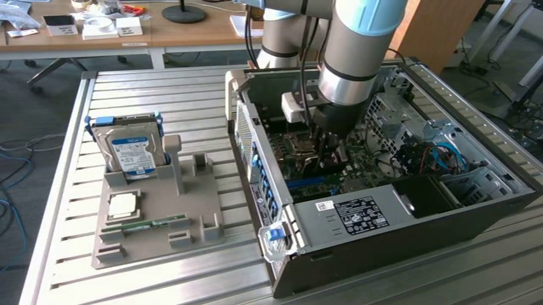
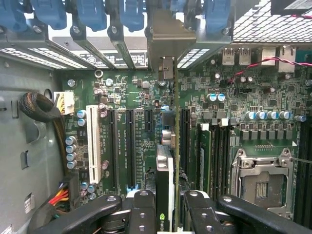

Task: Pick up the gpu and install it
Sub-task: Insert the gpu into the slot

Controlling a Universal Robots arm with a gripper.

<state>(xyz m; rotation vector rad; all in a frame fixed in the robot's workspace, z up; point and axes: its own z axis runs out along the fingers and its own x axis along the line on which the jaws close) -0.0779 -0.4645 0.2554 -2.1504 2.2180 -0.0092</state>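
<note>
My gripper (image 2: 165,204), clamped on the gpu (image 2: 165,165), inside the open case (image 1: 398,210)
Card edge-on, long axis running away from me along the motherboard (image 2: 131,97) slots; bracket at the far end.

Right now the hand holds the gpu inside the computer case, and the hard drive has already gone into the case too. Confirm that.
Not quite. The hand does hold the gpu edge-on over the motherboard inside the computer case, but the exterior view shows the hard drive standing in the grey holder outside the case.

Wooden desk (image 1: 127,39) behind (cluttered), grey floor (image 1: 34,108) below.
</note>
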